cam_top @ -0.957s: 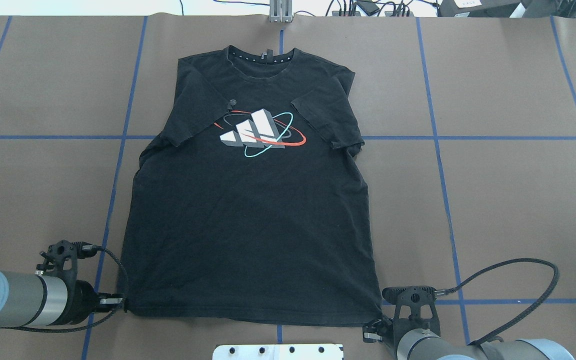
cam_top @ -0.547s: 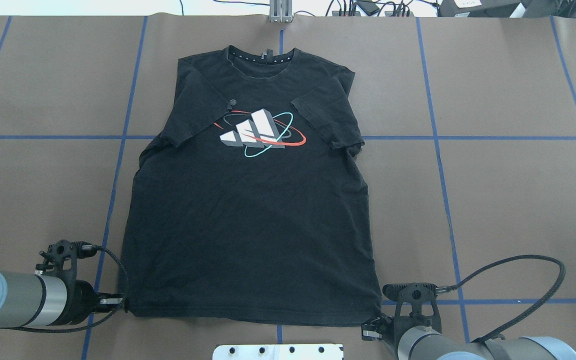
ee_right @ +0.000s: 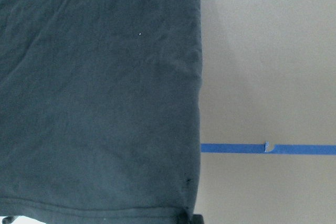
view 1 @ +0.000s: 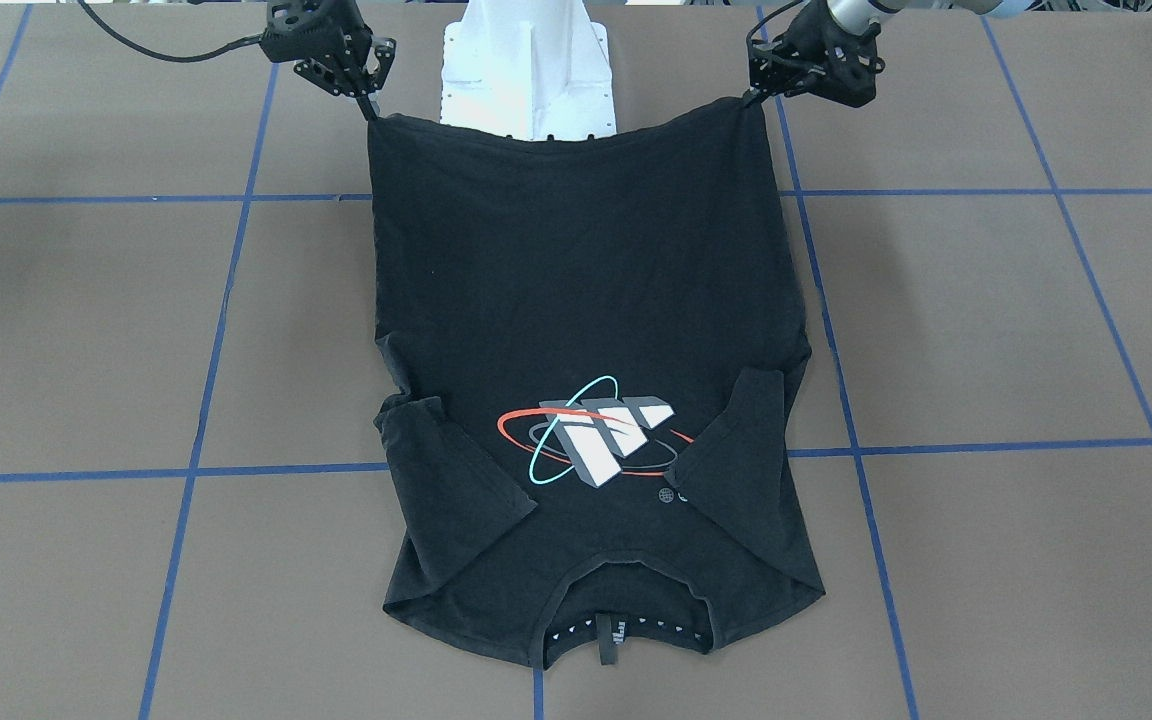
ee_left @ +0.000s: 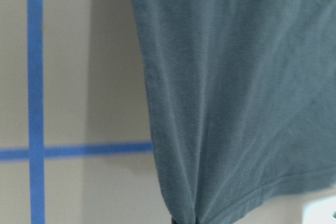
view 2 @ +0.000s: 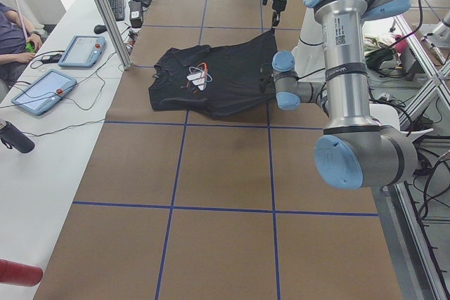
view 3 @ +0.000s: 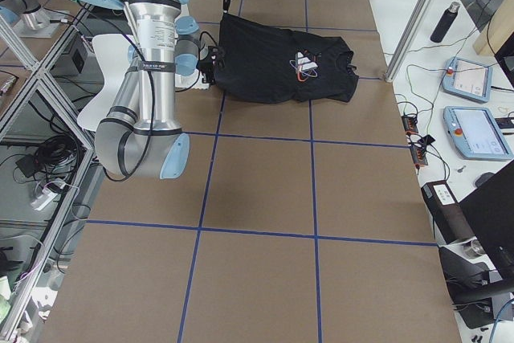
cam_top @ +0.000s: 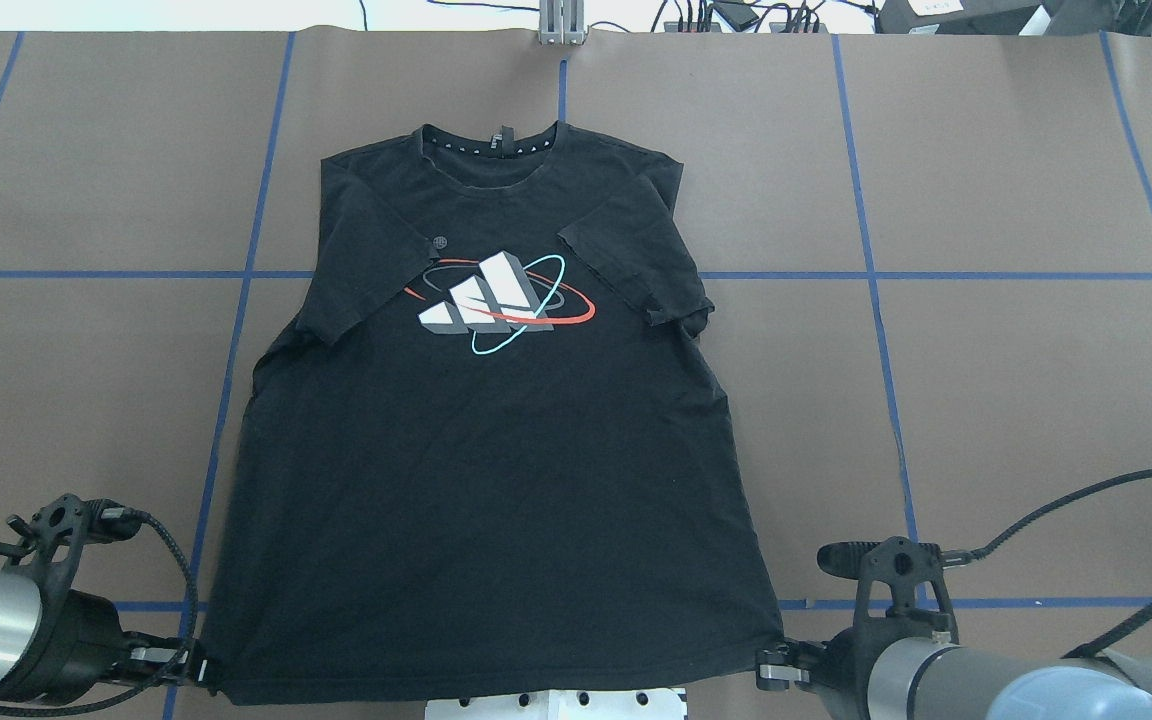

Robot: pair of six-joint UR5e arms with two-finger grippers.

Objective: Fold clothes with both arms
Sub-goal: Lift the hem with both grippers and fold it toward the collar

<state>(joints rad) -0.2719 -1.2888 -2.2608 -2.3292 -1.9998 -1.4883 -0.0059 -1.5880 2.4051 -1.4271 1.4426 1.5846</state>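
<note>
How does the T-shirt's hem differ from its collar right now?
The hem is pinched at its corners by the left gripper and right gripper; the collar is untouched. The hem is held up off the table, over the white base; the collar lies flat on the table. Both belong to one black T-shirt, logo side up.

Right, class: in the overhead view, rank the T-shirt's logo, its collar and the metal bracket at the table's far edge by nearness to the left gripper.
1. Logo, on the T-shirt chest, nearest the left gripper.
2. Collar, beyond the logo.
3. Metal bracket, top centre, farthest.
</note>
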